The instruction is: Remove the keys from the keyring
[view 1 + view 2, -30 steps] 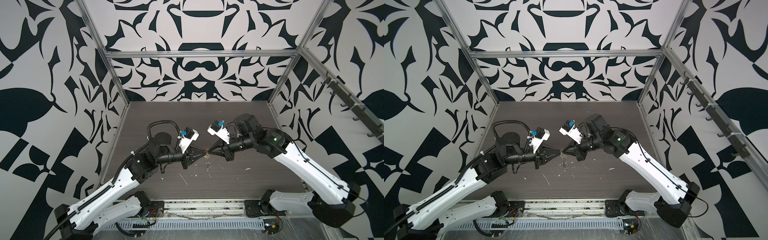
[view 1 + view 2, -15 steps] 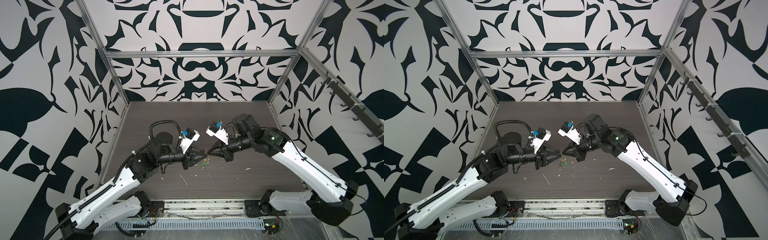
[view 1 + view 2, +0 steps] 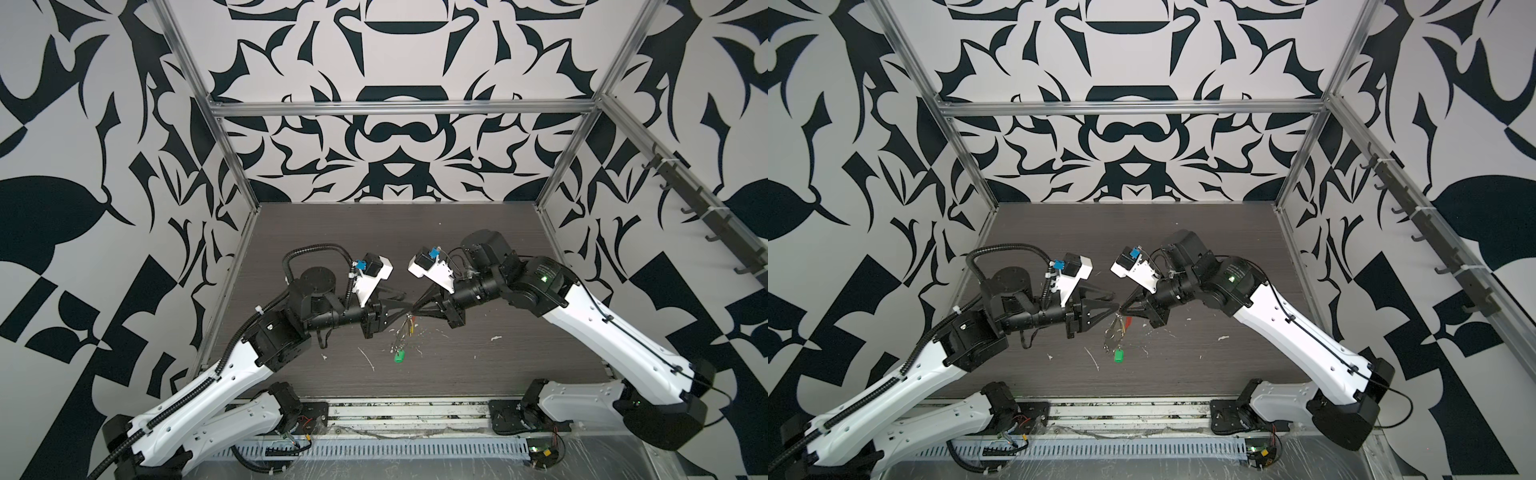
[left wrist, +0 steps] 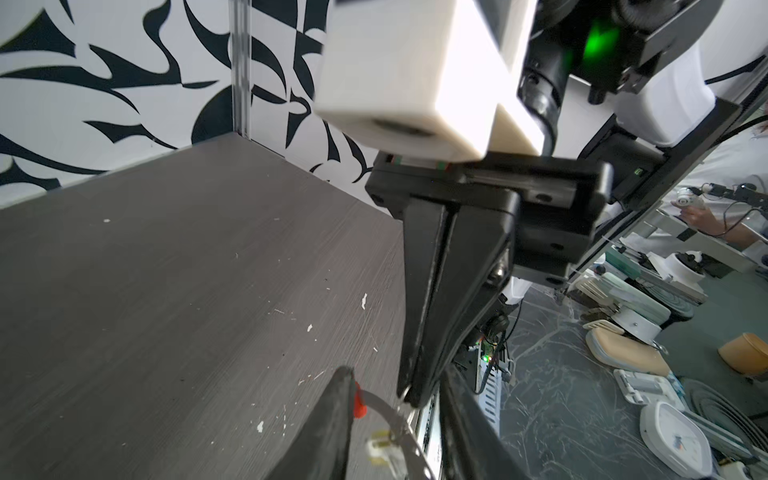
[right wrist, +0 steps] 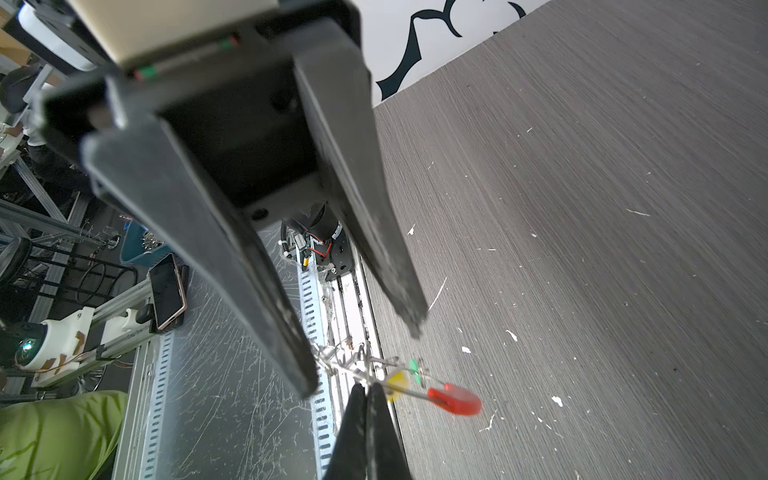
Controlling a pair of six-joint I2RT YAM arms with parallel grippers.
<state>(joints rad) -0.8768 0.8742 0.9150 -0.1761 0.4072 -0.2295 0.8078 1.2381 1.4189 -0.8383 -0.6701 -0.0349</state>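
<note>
Nearest me, just past the slotted rail at the front edge, the green key now dangles at the low end of the bunch, further down than a second ago. Whether it touches the tabletop I cannot tell. White flecks lie scattered beside it. Above it the keyring hangs from the right claw, which is pressed together on the wire, as before. The yellow key and the red sleeve sit just beside that pinch. The left claw, nearly closed a second ago, has spread. Its fingers flank the small rings, but I cannot tell if they touch. The two claws meet tip to tip and screen the top of the loop. Behind them stands the black-and-white patterned wall.
</note>
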